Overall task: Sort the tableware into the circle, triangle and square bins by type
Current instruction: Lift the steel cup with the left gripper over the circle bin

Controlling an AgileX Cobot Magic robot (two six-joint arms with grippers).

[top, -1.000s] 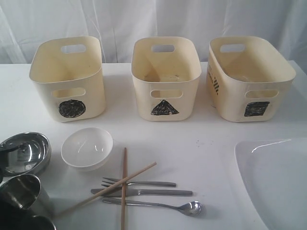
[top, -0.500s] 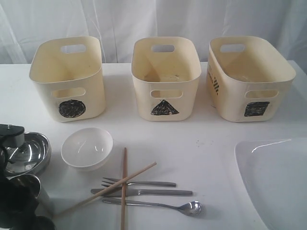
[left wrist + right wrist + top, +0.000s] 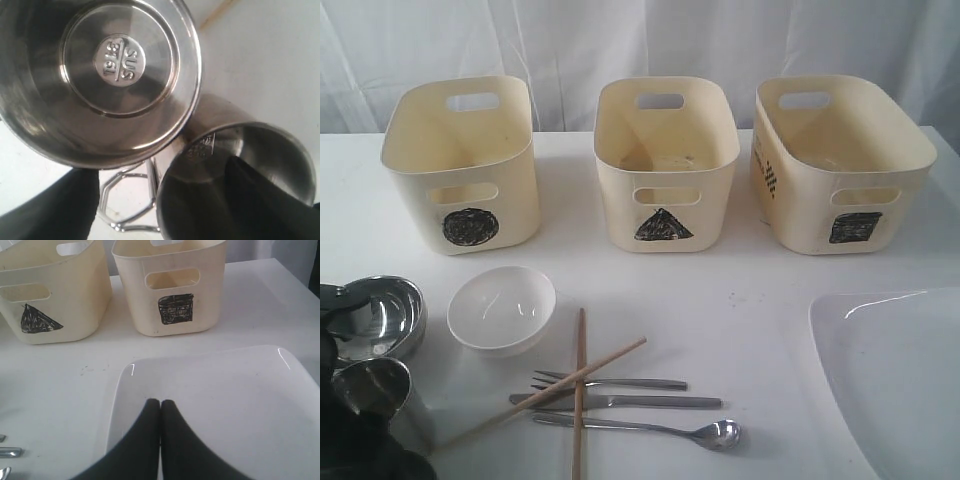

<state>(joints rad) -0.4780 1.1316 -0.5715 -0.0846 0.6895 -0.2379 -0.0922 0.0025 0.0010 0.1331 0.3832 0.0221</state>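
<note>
**Nothing sorted yet: left arm down among the steel pieces**

Exterior view. The circle bin, triangle bin and square bin stand in a row across the upper half, and their insides look bare. Everything waits on the table.
- Lower left: steel bowl and two steel cups, with the white bowl beside them.
- Lower centre: crossed chopsticks, fork, knife, spoon.
- Lower right: plate.

The left arm sits over the steel pieces. A dark patterned sticker on the square bin's side is unreadable.

Left wrist view. Here the left gripper is spread wide, one finger at one steel cup's mouth and the other outside it, with nothing clamped. My judgement is that it is lining up to take the cup. The other steel cup's base is stamped "SUS 316L"; this cup's stamp is too blurred to read.

Right wrist view. Here the right gripper is pinched fully together and empty, over the plate's edge. It does not touch the plate.
</note>
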